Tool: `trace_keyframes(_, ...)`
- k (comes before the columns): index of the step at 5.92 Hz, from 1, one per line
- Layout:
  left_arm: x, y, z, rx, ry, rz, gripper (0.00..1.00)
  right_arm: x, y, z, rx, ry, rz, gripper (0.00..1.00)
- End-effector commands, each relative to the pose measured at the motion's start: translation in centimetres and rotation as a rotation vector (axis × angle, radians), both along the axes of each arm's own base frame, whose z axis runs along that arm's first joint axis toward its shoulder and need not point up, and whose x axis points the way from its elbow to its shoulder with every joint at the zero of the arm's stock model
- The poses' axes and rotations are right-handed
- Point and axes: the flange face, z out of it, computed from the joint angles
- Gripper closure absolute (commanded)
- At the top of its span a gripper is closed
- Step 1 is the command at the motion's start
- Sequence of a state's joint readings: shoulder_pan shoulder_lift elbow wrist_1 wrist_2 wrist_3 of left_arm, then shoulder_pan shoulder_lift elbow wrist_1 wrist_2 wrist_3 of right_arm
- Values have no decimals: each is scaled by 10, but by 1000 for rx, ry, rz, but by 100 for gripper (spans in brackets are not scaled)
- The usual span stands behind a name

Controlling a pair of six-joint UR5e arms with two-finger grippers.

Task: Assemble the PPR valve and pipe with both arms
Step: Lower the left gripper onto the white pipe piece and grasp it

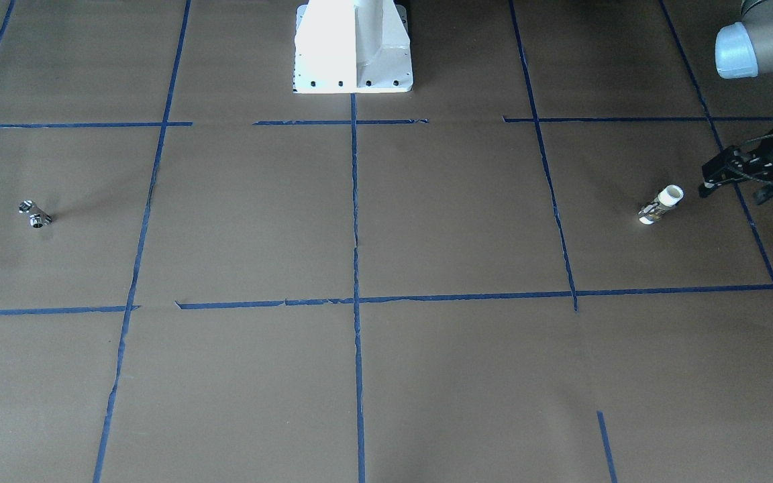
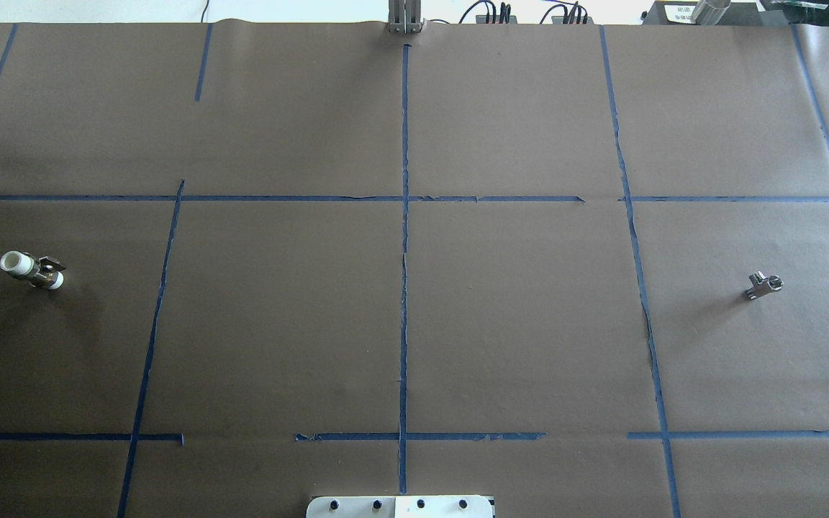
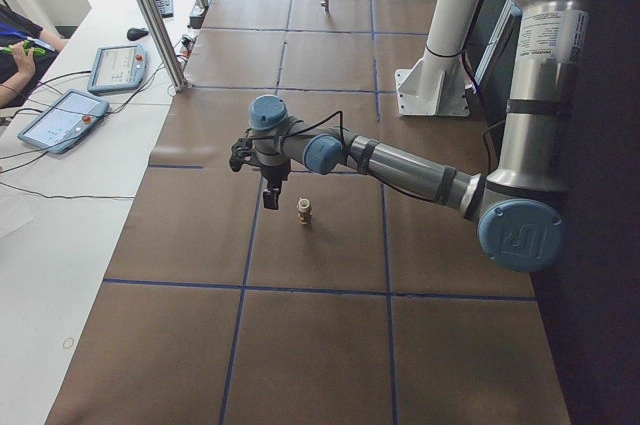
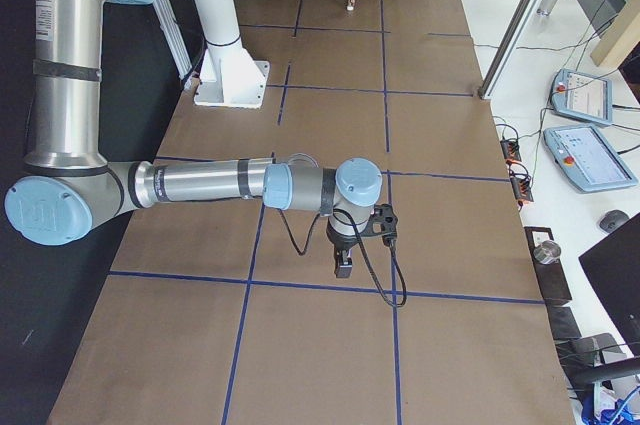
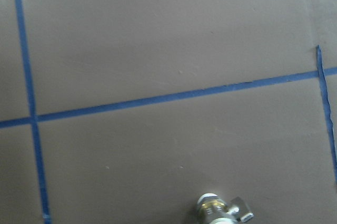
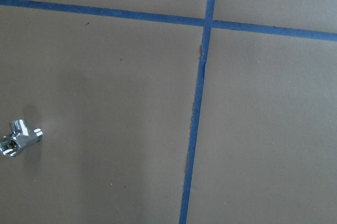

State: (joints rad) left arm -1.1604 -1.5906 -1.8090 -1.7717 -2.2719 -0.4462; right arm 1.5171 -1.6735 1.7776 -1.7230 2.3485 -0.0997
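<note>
PPR valve (image 1: pixel 660 204) and pipe (image 1: pixel 35 214) lie well apart on the table (image 1: pixel 427 221), at opposite ends.

Matte brown paper crossed by blue tape lines (image 1: pixel 354 201) covers the table, and a white pedestal (image 1: pixel 353 47) stands at the robot's edge. The valve is a stubby cylinder with white plastic ends and a brass middle, standing upright near the left gripper (image 1: pixel 733 193), whose dark tips stand apart and touch nothing. The pipe is a small shiny metal fitting with a side stub. The right gripper (image 4: pixel 343 267) hangs above the paper; its jaws are parted.
</note>
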Motion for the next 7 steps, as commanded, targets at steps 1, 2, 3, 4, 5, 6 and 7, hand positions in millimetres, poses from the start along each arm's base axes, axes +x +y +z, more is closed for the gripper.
trace_keyframes(1,34,36,26,12,4,-23,0,0,0,1,-1,0,0,0)
trace_keyframes(2,47,44,33,4,-5,8,0,0,0,2,-3,0,-1,0)
trace_keyframes(3,60,48,35,10,-23,25,0,0,0,1,-3,0,0,0)
trace_keyframes(4,60,49,35,9,-24,23,0,0,0,2,-3,0,-1,0)
trace_keyframes(5,61,48,35,9,-24,23,0,0,1,3,-6,0,-1,0)
trace_keyframes(6,61,48,35,9,-24,22,0,0,1,3,-6,0,-1,0)
trace_keyframes(7,61,47,35,9,-24,22,0,0,1,3,-6,0,-1,0)
